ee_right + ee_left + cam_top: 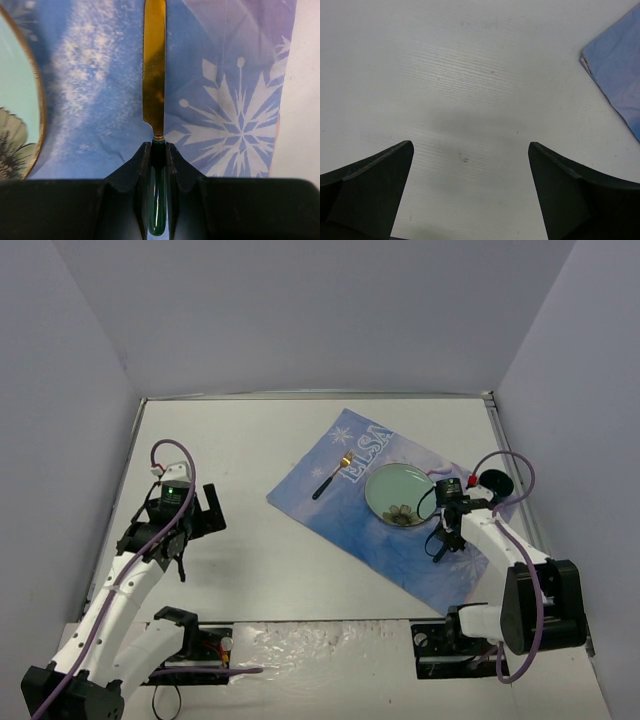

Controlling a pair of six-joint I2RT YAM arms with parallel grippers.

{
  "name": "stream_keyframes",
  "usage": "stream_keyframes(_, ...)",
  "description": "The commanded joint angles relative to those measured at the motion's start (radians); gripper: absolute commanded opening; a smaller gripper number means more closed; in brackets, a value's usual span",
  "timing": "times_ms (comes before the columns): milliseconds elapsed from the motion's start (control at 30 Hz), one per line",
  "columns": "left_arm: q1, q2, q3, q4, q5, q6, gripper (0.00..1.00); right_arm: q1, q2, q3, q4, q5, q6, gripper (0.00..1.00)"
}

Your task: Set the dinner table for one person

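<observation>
The right jaws pinch a gold knife (154, 65) by its green handle over the blue placemat (90, 100), just beside the plate (15, 100); the left jaws gape above the bench (470, 75).

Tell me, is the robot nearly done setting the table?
Nearly. Done: the blue placemat lies on the dinner table, the plate sits on it, and a gold-tipped utensil lies left of the plate. In hand: the right gripper is shut on the knife, over the mat right of the plate. Left: setting the knife down. The left gripper is open over bare table, holding nothing.
</observation>
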Motion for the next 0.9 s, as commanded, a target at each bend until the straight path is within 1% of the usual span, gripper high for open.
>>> stream_keyframes(0,-0.003,-0.021,0.020,0.045,-0.001,0.021,0.97,-0.011,0.047,0.040,0.002,0.009,-0.034,0.00)
stream_keyframes(267,-0.003,-0.028,0.017,0.048,0.000,0.022,0.97,-0.011,0.110,0.083,0.001,0.026,-0.091,0.00)
stream_keyframes(567,-0.002,-0.029,0.016,0.048,-0.002,0.024,0.97,-0.011,0.153,0.102,0.000,0.035,-0.127,0.04)
stream_keyframes(700,0.000,-0.028,0.016,0.047,-0.003,0.025,0.97,-0.011,0.185,0.113,-0.003,0.024,-0.137,0.08)
stream_keyframes(833,0.000,-0.028,0.014,0.048,-0.003,0.025,0.97,-0.011,0.189,0.116,-0.002,0.024,-0.139,0.17)
stream_keyframes(867,0.000,-0.027,0.015,0.049,-0.002,0.025,0.97,-0.011,0.189,0.117,-0.003,0.024,-0.139,0.21)
